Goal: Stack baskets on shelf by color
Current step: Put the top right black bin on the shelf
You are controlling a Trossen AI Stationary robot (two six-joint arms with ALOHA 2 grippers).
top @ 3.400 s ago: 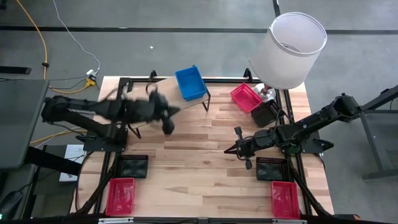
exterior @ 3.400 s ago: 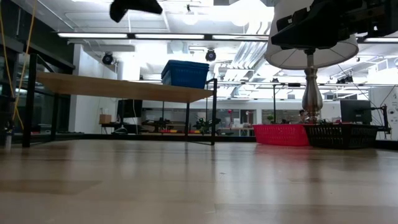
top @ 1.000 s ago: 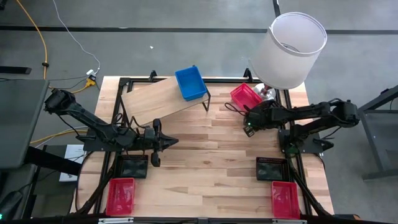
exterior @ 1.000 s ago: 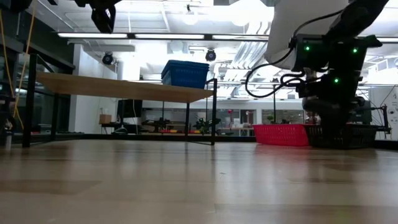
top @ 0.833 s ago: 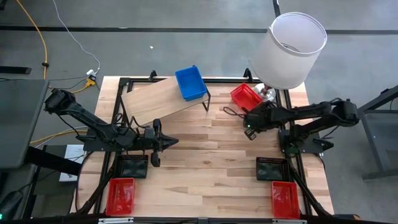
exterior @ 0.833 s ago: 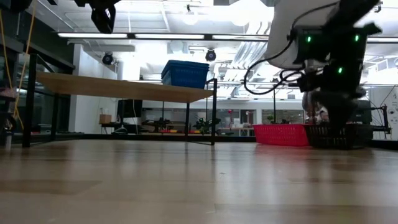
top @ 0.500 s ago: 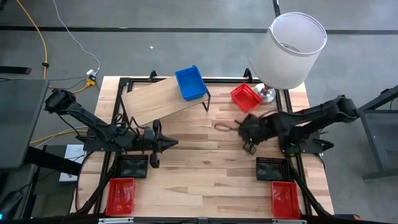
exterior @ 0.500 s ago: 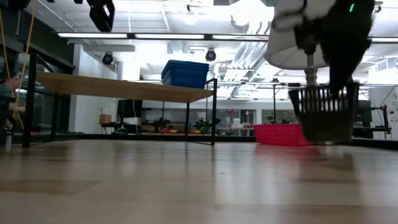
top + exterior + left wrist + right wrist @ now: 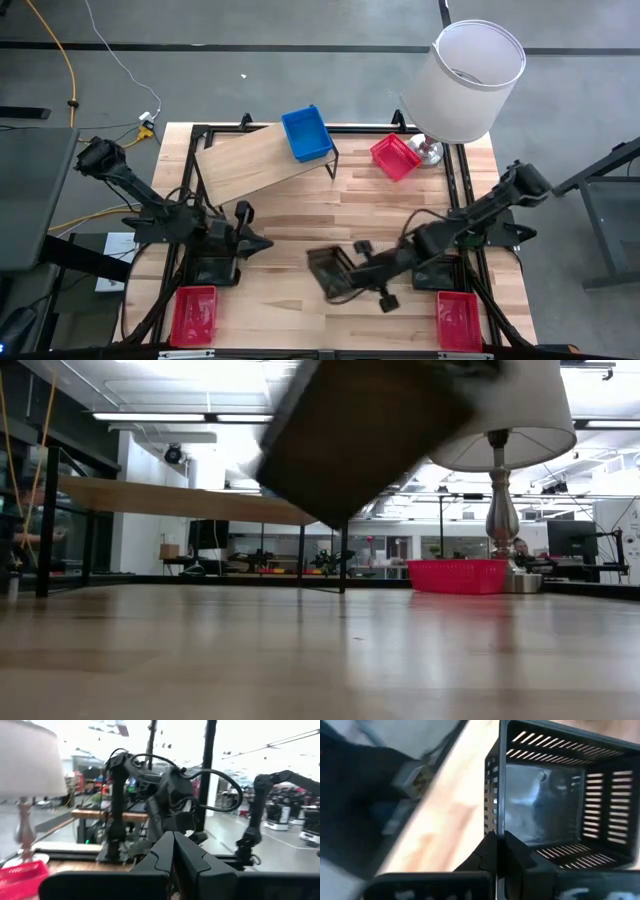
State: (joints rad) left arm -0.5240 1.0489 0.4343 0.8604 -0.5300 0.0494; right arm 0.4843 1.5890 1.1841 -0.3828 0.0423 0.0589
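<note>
The right gripper (image 9: 352, 268) is seen clamped on the wall of a black basket (image 9: 329, 270), which is carried tilted and empty above the bare middle of the tabletop (image 9: 300, 215), toward its near edge. The left gripper (image 9: 262, 243), fingers pressed together and empty, is held over the left side. On the shelf (image 9: 250, 160) at the far edge, a blue basket (image 9: 307, 133) is set at the right end, the rest of the plank left bare. A red basket (image 9: 395, 156) lies beside the lamp (image 9: 470, 70); two more red baskets (image 9: 194, 315) are kept at the near corners.
</note>
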